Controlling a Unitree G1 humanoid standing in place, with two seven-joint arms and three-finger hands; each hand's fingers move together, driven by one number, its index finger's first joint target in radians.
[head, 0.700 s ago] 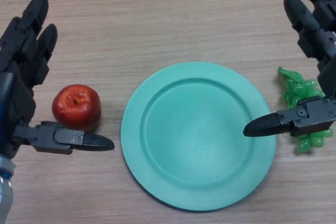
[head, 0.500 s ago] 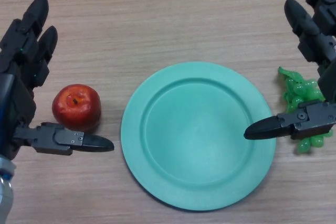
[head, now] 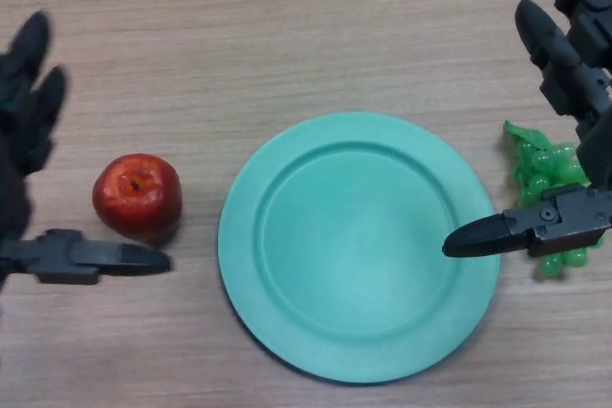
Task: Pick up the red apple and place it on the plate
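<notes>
The red apple [head: 138, 196] sits on the wooden table, just left of the green plate [head: 360, 247]. My left hand [head: 19, 131] is open at the left edge, its fingers behind and left of the apple and its thumb [head: 91, 259] stretched out in front of it, apart from the apple. My right hand [head: 583, 93] is open at the right edge, its thumb [head: 516, 229] reaching over the plate's right rim. The plate holds nothing.
A bunch of green grapes [head: 547, 179] lies right of the plate, partly under my right hand. The wooden table [head: 287, 35] stretches beyond the plate.
My left hand has slid left, away from the apple, its thumb tip drawing back. The right hand, apple and plate have barely moved.
</notes>
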